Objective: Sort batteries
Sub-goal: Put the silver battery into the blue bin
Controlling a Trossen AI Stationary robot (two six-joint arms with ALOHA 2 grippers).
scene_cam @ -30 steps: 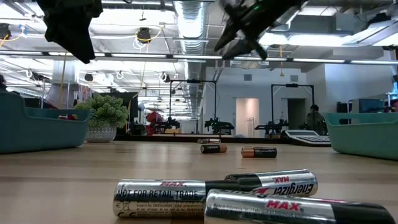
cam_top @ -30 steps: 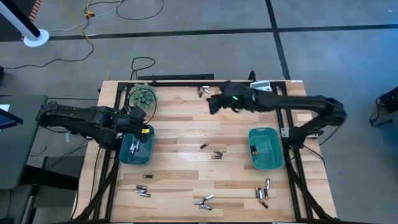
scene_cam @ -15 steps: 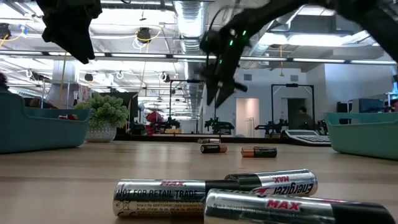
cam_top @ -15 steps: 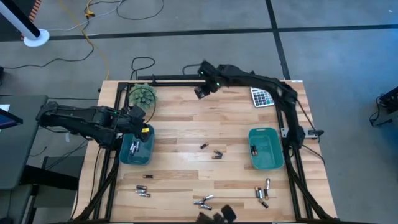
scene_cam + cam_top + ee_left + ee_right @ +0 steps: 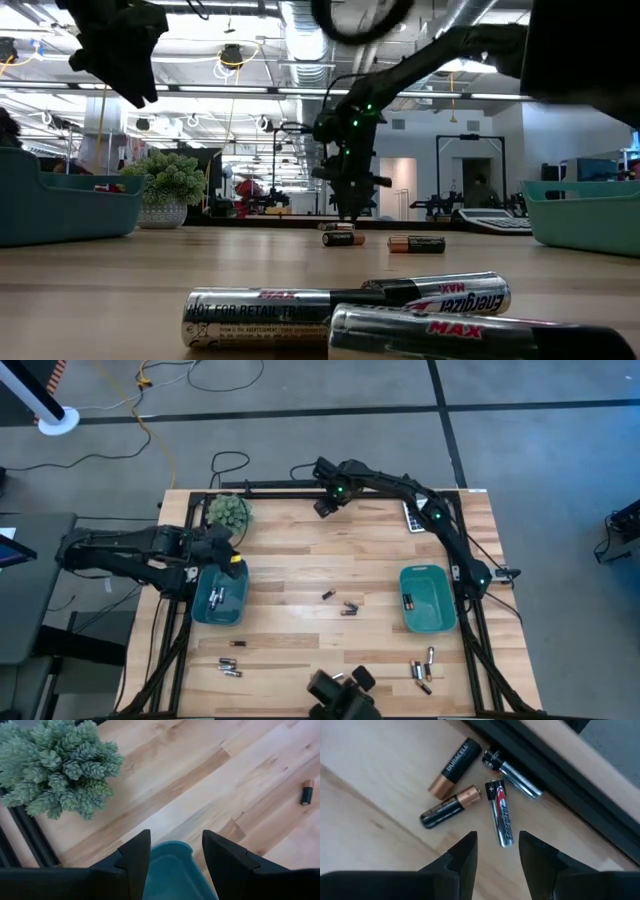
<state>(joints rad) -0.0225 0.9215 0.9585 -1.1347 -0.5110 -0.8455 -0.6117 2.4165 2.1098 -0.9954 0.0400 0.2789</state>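
Observation:
Four batteries lie together at the table's far edge: two black-and-copper ones point(image 5: 454, 767) point(image 5: 451, 807) and two silvery ones point(image 5: 500, 812) point(image 5: 512, 770). My right gripper point(image 5: 496, 855) hangs open just above them, pointing down, touching none; the high view shows it at the far edge point(image 5: 325, 506), the low view over the batteries point(image 5: 345, 205). My left gripper point(image 5: 175, 865) waits open above the left teal bin point(image 5: 218, 600), which holds a few batteries. More batteries lie mid-table point(image 5: 340, 602), near left point(image 5: 228, 665) and near right point(image 5: 422, 666).
The right teal bin point(image 5: 427, 598) holds a battery. A green plant point(image 5: 228, 512) stands far left, a grey calculator point(image 5: 413, 517) far right, partly under my right arm. A black frame rail point(image 5: 555, 760) runs behind the far batteries. A dark object point(image 5: 340, 695) sits at the near edge.
My right gripper has come down near the far edge's middle and tipped from slanting to pointing nearly straight down over the batteries there. A dark object has come into the high view at the near edge, covering the batteries there.

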